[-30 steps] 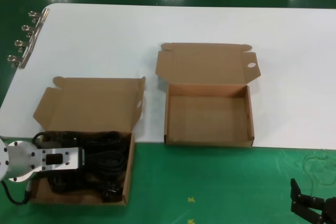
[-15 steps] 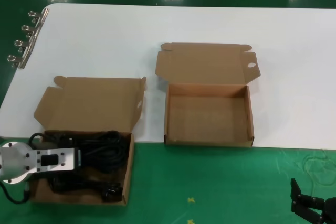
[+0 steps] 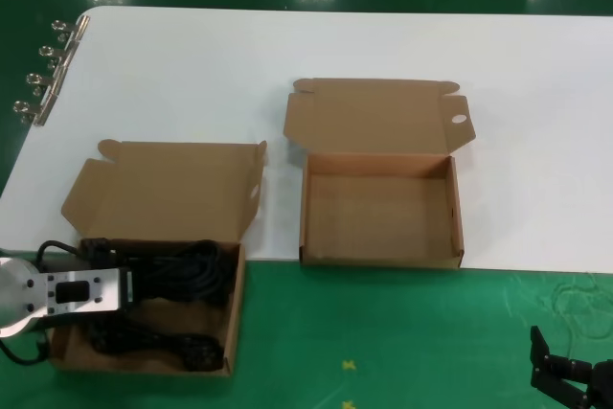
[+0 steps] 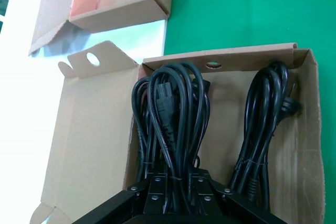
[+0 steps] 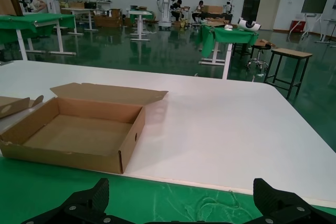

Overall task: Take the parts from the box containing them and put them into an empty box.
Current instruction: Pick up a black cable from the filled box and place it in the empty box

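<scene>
The box containing the parts [image 3: 235,318] sits at the near left, lid open; it also shows in the left wrist view [image 4: 312,129]. My left gripper [image 3: 132,287] is over its left side and is shut on one coiled black power cord [image 3: 182,270]. In the left wrist view that cord [image 4: 170,114] runs out from between the fingers of the gripper [image 4: 178,181]. A second coiled cord [image 4: 262,129] lies in the box beside it. The empty box [image 3: 381,208], with a round hole in its lid, stands to the right [image 5: 79,135]. My right gripper [image 3: 565,380] is open and empty at the near right.
The boxes straddle the edge between the white table [image 3: 287,45] and the green mat [image 3: 383,342]. Metal binder clips [image 3: 48,69] line the table's far left edge. A thin loose thread [image 3: 579,299] lies on the mat near the right gripper.
My left gripper has moved left and back toward me with the cord in it, dragging the coil toward the box's left side. The right arm has not moved.
</scene>
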You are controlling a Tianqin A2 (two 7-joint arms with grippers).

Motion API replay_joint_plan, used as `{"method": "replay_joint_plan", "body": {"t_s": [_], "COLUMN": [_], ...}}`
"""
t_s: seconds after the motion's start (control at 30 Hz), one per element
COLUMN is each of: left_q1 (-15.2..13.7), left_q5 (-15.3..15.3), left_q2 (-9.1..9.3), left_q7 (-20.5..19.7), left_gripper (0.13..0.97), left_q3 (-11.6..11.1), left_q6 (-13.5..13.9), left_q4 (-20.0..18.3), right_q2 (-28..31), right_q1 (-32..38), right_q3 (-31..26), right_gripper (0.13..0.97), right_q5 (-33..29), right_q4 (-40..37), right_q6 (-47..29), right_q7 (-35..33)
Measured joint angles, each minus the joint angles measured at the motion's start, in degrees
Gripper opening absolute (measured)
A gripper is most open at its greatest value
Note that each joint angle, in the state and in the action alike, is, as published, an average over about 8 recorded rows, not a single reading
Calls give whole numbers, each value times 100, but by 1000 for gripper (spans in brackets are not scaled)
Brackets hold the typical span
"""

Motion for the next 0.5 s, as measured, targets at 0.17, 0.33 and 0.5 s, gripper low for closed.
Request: {"method": "replay_joint_plan", "body": {"t_s": [0.17, 0.33, 0.5], "left_q1": [148, 329, 496], "left_q5": [75, 164, 224], "left_q2": [-135, -254, -345], "left_q7": [-219, -462, -663], "left_gripper": [210, 209, 208], "left_q3": [-79, -172, -269], "left_q6": [88, 163, 228], "left_q4": [-392, -773, -1099], "right_q2": [0, 0, 0], "right_q1": [0, 0, 0], "right_q3": [0, 0, 0], "right_gripper": [966, 966, 966], "right_q5": [0, 0, 0], "right_q4": [0, 0, 0], "right_q6": [0, 0, 0], "right_q7": [0, 0, 0]}}
